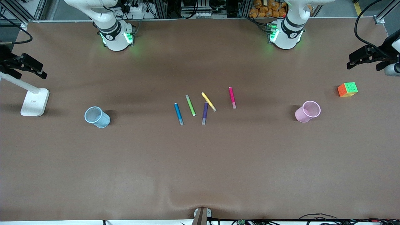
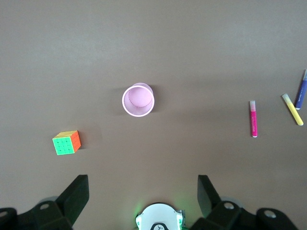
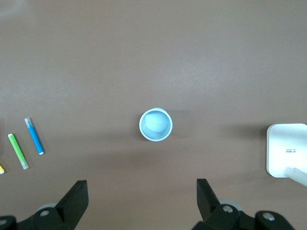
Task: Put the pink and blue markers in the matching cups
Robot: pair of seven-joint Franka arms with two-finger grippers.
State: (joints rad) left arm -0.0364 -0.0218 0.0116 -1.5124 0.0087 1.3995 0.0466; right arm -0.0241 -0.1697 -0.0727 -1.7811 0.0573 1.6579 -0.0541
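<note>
The brown table [image 1: 200,172] carries everything. Both arms wait high above it: the left gripper [image 2: 143,191] hangs with fingers spread wide over the upright pink cup [image 1: 307,111], the right gripper [image 3: 142,196] equally spread over the upright blue cup [image 1: 97,117]. A white stand base [image 1: 34,102] sits at the right arm's end, a puzzle cube [image 1: 347,89] near the pink cup. Between the cups lie the blue marker [image 1: 178,114], green marker [image 1: 190,105], purple marker [image 1: 205,113], yellow marker [image 1: 208,101] and pink marker [image 1: 232,97].
</note>
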